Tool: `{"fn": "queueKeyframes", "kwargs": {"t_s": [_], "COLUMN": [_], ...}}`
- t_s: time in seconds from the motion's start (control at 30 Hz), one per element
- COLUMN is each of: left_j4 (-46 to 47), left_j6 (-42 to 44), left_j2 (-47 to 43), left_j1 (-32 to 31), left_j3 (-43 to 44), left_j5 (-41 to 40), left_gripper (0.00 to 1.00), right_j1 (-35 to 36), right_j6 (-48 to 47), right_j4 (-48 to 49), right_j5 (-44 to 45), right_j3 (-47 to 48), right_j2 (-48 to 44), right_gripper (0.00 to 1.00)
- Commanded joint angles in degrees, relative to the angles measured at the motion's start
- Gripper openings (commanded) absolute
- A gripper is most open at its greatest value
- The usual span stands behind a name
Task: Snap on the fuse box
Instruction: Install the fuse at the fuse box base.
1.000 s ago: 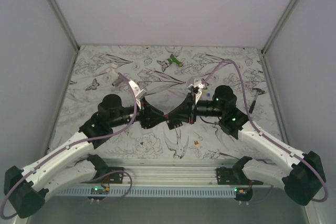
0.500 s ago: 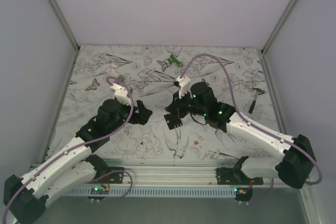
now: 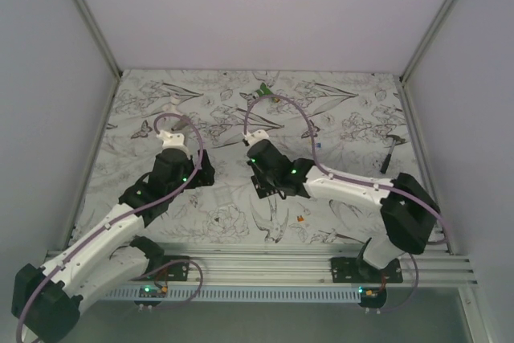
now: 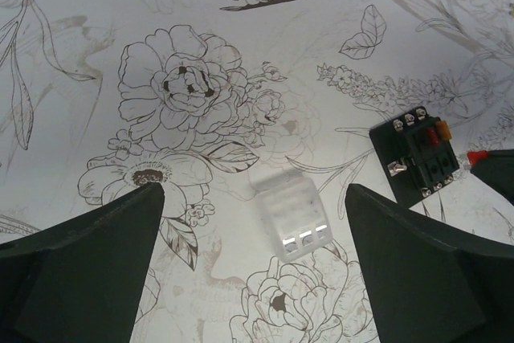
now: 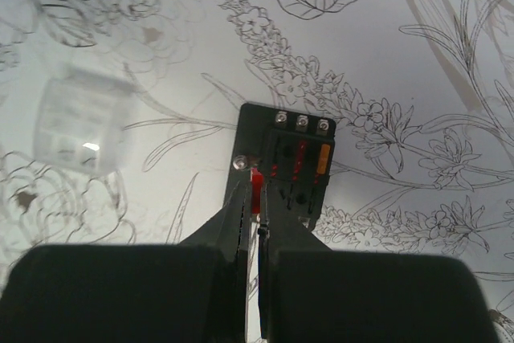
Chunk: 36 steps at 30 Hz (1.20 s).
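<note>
The fuse box (image 5: pixel 299 158), a flat black square with red and orange fuses in its slots, lies on the flower-printed table (image 4: pixel 201 22). It also shows in the left wrist view as the fuse box (image 4: pixel 414 157), at the right. My right gripper (image 5: pixel 259 189) is shut on a small red fuse (image 5: pixel 256 185) at the box's near left corner. A clear plastic cover (image 4: pixel 291 216) lies loose on the table to the box's left. My left gripper (image 4: pixel 254 198) stands wide open above the cover, apart from it. From above, the right gripper (image 3: pixel 263 186) hides most of the box.
A green-and-white tool (image 3: pixel 263 89) lies at the back of the table, partly behind a cable. A dark tool (image 3: pixel 386 160) lies at the right side. A tiny orange fuse (image 3: pixel 301 218) sits loose near the front. The left gripper (image 3: pixel 206 173) is left of the right one.
The left jaws have opened wide and the left arm has drawn back to the left. The right arm has swung left and bent, and its gripper now stands over the fuse box.
</note>
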Motion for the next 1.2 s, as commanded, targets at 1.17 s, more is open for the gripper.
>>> {"fn": "queueKeyframes", "kwargs": {"t_s": [1.17], "left_j4": [-2.96], "left_j6": [-2.14], "left_j2": [0.80], "left_j1": [1.68], "left_j3": [0.40], "left_j5": [-2.16], "left_gripper": [1.00], "right_j1": [2.03], "right_j6": [8.88], "right_j4": [-4.80], "right_j5": [14.64], "right_j3": [9.46], "right_j2": [17.40], "right_gripper": [0.00]}}
